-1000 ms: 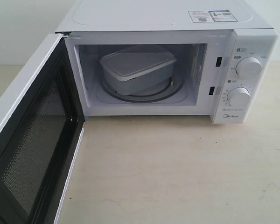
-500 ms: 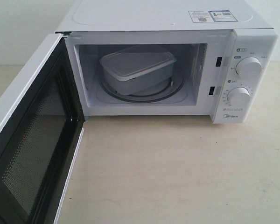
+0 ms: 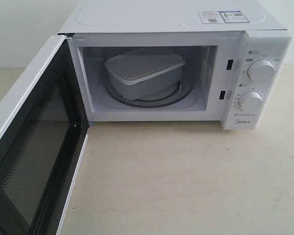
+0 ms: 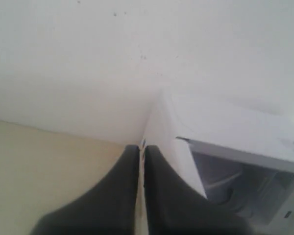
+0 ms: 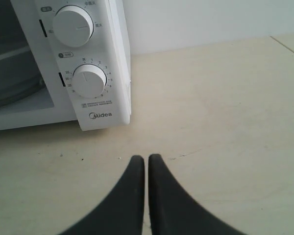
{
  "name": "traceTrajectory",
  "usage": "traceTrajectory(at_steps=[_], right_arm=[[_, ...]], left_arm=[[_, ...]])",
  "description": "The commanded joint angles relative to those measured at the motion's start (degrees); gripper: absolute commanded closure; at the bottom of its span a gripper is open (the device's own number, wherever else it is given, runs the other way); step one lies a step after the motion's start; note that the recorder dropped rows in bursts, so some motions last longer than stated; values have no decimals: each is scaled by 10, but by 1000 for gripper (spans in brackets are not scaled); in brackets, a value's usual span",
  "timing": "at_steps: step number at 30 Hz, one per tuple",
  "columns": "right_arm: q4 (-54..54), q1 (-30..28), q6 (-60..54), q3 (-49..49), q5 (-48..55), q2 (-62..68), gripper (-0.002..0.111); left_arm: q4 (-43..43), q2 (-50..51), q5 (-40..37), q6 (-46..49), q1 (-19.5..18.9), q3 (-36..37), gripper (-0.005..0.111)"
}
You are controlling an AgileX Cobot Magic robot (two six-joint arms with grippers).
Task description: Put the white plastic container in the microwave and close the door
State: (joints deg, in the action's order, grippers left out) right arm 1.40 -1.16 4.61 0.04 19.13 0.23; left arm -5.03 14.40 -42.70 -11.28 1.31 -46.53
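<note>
The white plastic container (image 3: 143,72) rests lid-up on the glass turntable (image 3: 183,93) inside the microwave (image 3: 176,19). The door (image 3: 32,142) stands wide open at the left, its black mesh inner face turned to the cavity. Neither gripper shows in the exterior view. My left gripper (image 4: 141,148) is shut and empty, held beside the microwave's (image 4: 225,127) outer left corner; a dim part of the container (image 4: 224,182) shows in the cavity. My right gripper (image 5: 147,158) is shut and empty above the table, in front of the two dials (image 5: 89,81).
The beige table (image 3: 186,181) stretches in front of the microwave. A pale wall (image 4: 88,58) stands behind it. Stickers (image 3: 223,16) lie on the microwave's top. The open door reaches out over the table's left side.
</note>
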Motion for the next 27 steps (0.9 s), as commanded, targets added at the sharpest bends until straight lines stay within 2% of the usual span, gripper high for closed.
traceTrajectory(at_steps=[1, 3, 6, 11, 14, 20, 22, 25, 27], right_arm=[[-1, -3, -4, 0, -3, -2, 108], [-1, -3, -4, 0, -3, -2, 108], [-1, -3, -4, 0, -3, -2, 108], [-1, -3, -4, 0, -3, -2, 108], [-1, -3, -4, 0, -3, -2, 108], [-1, -3, -4, 0, -3, -2, 108], [-1, -3, -4, 0, -3, -2, 108], [-1, -3, -4, 0, -4, -2, 108], [-1, -3, -4, 0, -4, -2, 108]], left_arm=[[54, 107, -121, 2, -1, -71, 102], [61, 163, -148, 16, -1, -89, 102], [50, 247, -170, 124, -1, -104, 102], [37, 361, -219, 239, -1, -108, 102], [-33, 418, -273, 342, -1, -108, 102], [-103, 451, -273, 439, 0, -108, 102], [-143, 462, -273, 458, 1, -108, 102], [-238, 477, -273, 536, 1, -108, 102], [-247, 480, -273, 564, 1, -108, 102]])
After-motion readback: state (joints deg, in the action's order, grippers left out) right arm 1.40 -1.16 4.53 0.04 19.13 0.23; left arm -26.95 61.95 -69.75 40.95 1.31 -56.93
